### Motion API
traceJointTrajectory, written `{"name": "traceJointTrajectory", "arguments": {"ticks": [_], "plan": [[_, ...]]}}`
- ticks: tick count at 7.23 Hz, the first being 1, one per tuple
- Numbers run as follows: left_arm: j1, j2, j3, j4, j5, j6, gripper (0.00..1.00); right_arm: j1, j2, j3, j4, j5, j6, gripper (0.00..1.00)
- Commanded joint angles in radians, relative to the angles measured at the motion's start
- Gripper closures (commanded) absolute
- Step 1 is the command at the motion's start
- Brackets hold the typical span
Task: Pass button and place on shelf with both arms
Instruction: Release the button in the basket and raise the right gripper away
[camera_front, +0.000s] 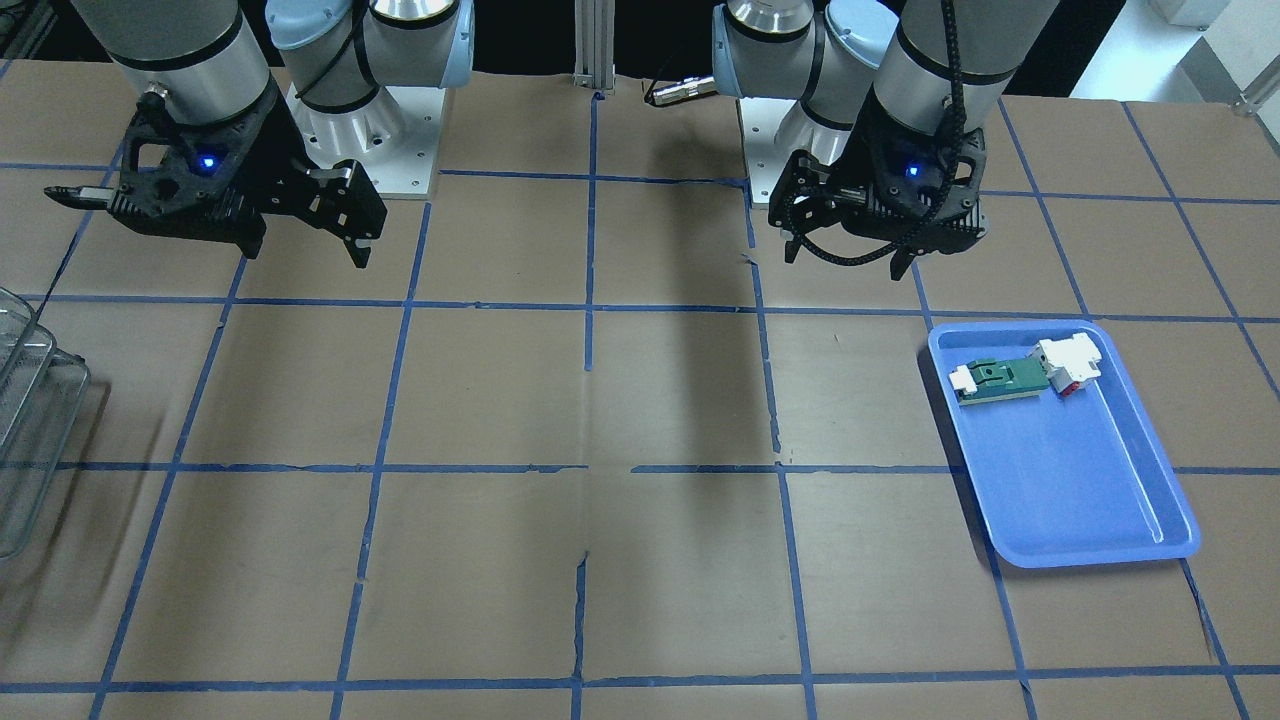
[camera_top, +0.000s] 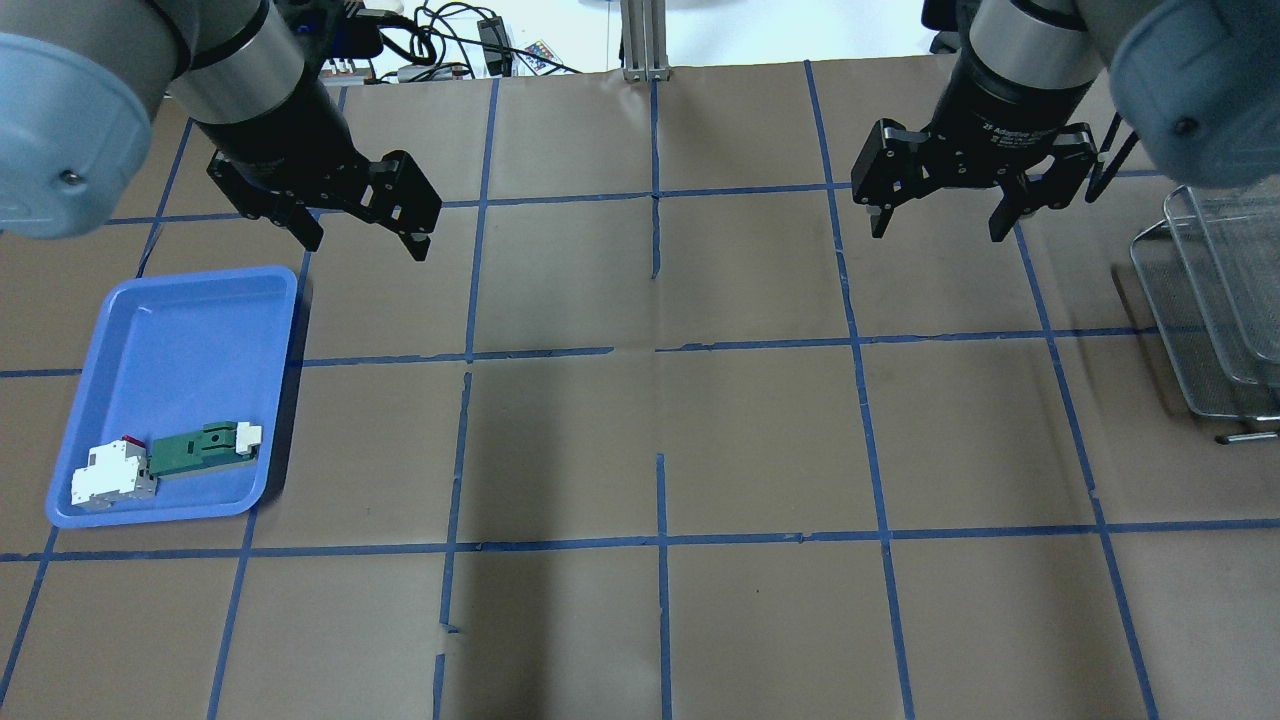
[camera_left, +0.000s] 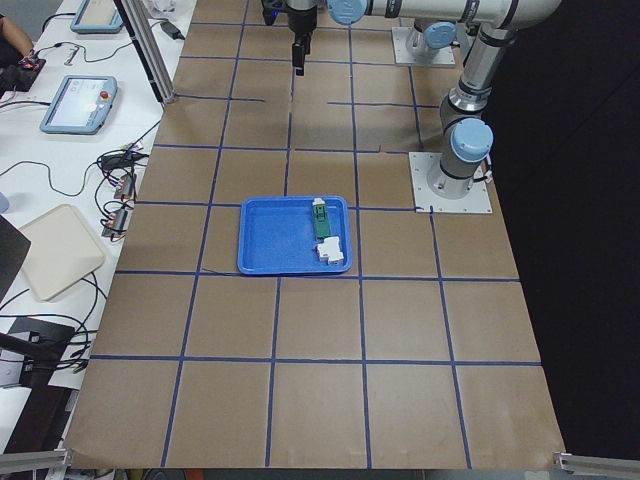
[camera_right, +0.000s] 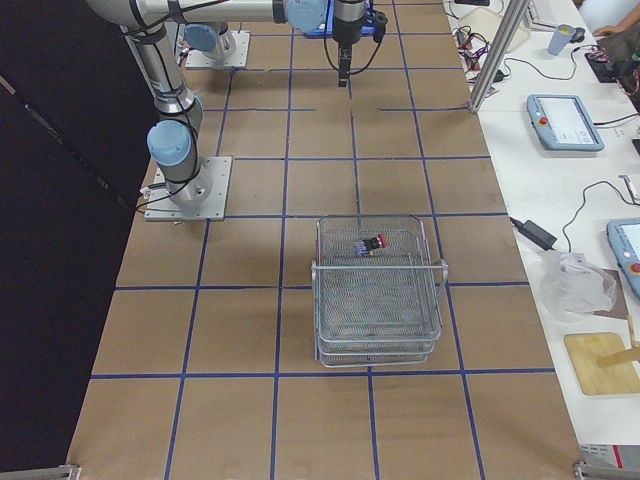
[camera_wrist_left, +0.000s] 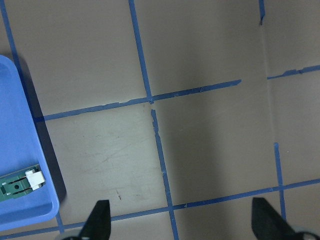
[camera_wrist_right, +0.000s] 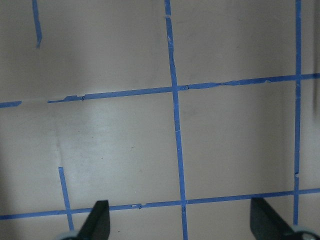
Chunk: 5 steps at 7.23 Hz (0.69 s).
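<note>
Red-capped, the button (camera_right: 372, 243) lies on the top level of the wire-mesh shelf (camera_right: 436, 270) at the table's right end, so the task looks finished. The left gripper (camera_top: 365, 243) and the right gripper (camera_top: 938, 230) hang wide open and empty, well apart from it.

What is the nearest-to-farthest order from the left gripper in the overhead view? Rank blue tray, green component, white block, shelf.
From the left gripper:
1. Blue tray, just beside it.
2. Green component, inside the tray.
3. White block, in the tray's corner.
4. Shelf, across the table, right side.
</note>
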<state>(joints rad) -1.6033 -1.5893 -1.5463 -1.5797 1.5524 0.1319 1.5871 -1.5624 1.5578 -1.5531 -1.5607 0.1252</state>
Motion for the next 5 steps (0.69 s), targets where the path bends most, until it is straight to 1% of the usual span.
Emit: {"name": "traceJointTrajectory", "arguments": {"ticks": [1,4,5], "plan": [[0.000,0.000,0.000,0.000,0.000,0.000,0.00,0.001,-0.004,-0.001,-0.001,0.001,0.024,0.00],[0.000,0.000,0.000,0.000,0.000,-0.002,0.00,-0.003,0.001,0.002,-0.002,-0.007,0.005,0.00],[0.000,0.000,0.000,0.000,0.003,-0.002,0.00,-0.003,0.001,0.001,-0.008,0.004,0.013,0.00]]}}
